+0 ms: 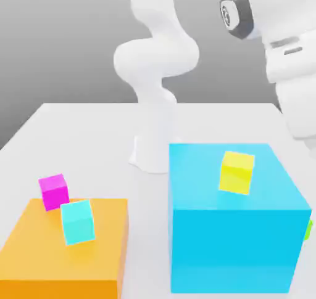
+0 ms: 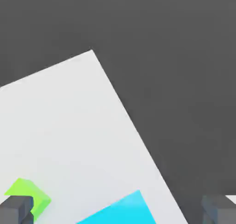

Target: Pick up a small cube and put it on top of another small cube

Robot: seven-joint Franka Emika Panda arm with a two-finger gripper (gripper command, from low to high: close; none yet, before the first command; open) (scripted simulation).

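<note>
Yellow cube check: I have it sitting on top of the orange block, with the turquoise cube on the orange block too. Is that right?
Not quite: the yellow cube is on top of the large sky-blue block, as the exterior view shows. The turquoise cube is on the orange block, as you said.

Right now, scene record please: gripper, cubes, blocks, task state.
gripper: open, nothing held
lime-green cube: on table, beside sky-blue block, mostly hidden in exterior view
turquoise cube: on orange block
orange block: exterior view's left
magenta cube: by orange block's far edge
yellow cube: on sky-blue block
task state: lime-green cube not yet stacked
</note>
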